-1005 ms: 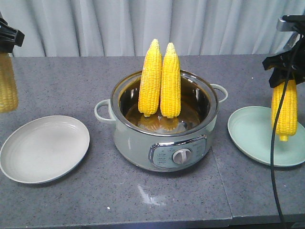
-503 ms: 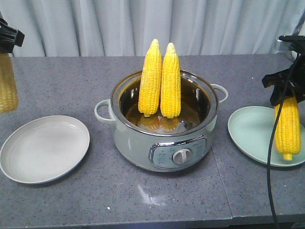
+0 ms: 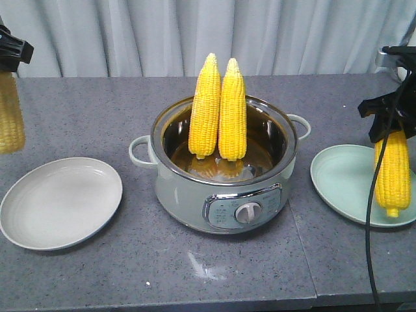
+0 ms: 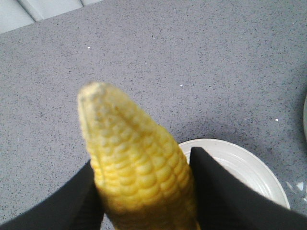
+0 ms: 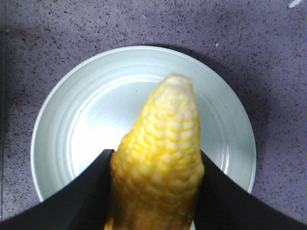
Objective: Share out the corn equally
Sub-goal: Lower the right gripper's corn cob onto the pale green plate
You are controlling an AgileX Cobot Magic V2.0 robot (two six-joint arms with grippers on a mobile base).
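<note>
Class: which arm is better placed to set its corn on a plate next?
Right, probably. The right gripper holds a cob centred over the green plate, tip low. The left gripper holds another cob aimed at bare table, the white plate off to one side, so it must travel first.

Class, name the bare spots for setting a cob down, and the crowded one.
Free: white plate, left of the pot; green plate, right of it, beneath the right gripper's cob; table strip in front. Crowded: the pot, holding two upright cobs.
</note>
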